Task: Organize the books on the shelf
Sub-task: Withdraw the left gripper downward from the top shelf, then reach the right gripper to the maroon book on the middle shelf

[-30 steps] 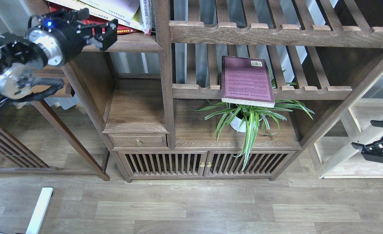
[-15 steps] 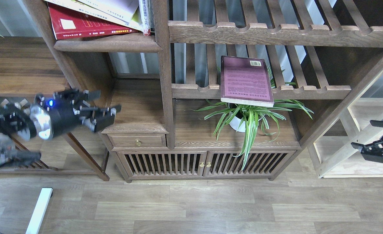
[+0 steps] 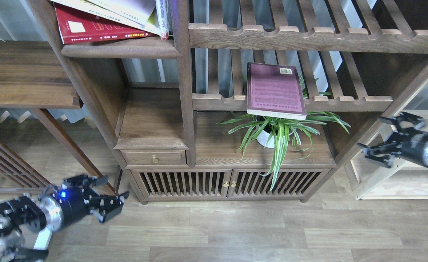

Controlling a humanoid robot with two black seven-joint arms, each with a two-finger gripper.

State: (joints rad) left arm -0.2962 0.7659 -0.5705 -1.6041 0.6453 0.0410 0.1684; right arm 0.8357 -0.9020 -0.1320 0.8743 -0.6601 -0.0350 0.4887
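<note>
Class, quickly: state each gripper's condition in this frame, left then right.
Left gripper: open, holding nothing, low over the wooden floor.
Right gripper: open, holding nothing.

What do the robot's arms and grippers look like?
Both arms are black with shiny silver metal rings at the joints. The left gripper has two stubby black fingers on a round black wrist, where a small blue light glows. The right gripper is black too, with thin pointed fingers and a silvery cylinder behind it. Bolts and small brackets show; no sleeves.
</note>
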